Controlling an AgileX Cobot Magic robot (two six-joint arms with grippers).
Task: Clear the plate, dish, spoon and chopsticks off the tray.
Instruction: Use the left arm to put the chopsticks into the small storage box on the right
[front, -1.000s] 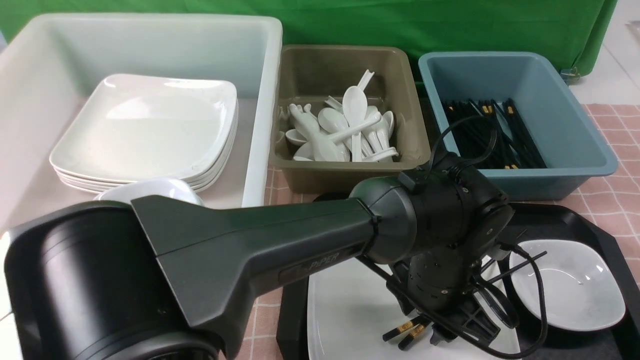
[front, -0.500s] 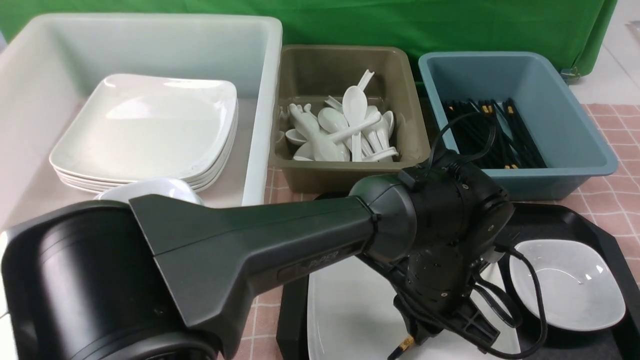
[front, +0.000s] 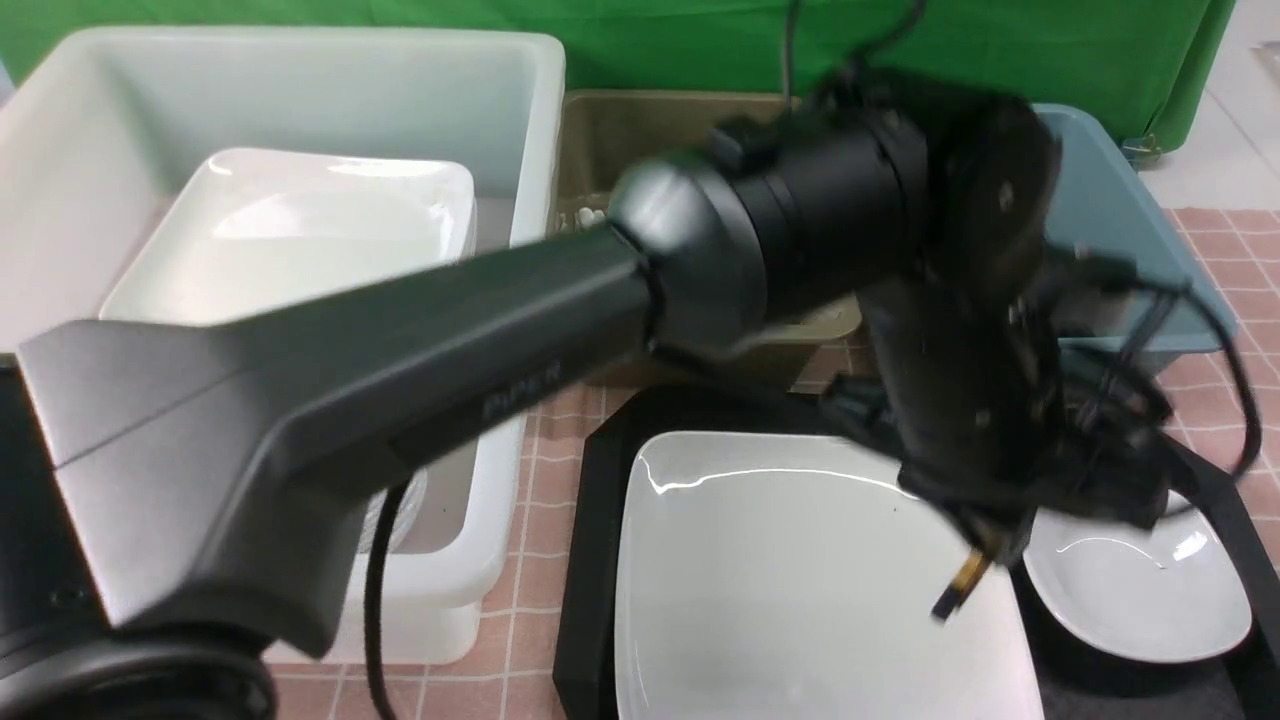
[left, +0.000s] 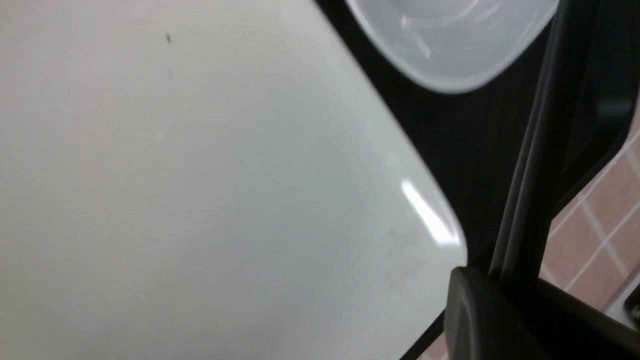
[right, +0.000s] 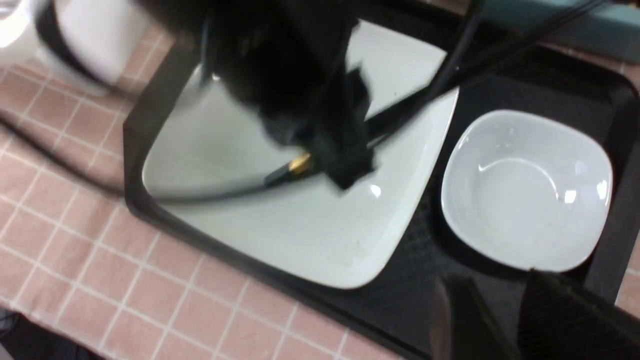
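The white plate (front: 780, 590) lies on the black tray (front: 592, 560), with the small dish (front: 1135, 590) to its right on the same tray. My left gripper (front: 985, 545) hangs above the plate's right edge, shut on the black chopsticks (front: 960, 585), whose gold-banded ends stick out below it. The right wrist view shows that gripper (right: 345, 160) blurred over the plate (right: 300, 225), the chopsticks (right: 300, 164) slanting up past it. My right gripper (right: 500, 300) hovers open over the tray (right: 400, 295) beside the dish (right: 525, 190), holding nothing. The spoon is out of view.
A white tub (front: 300, 80) with stacked plates stands at the back left. An olive tub (front: 590, 130) and a blue tub (front: 1120, 220) behind the tray are mostly hidden by my left arm. A pink checked cloth (front: 545, 480) covers the table.
My left gripper closed on the chopsticks and lifted them off the plate. The arm has risen and swung back and to the right. The plate now shows almost whole.
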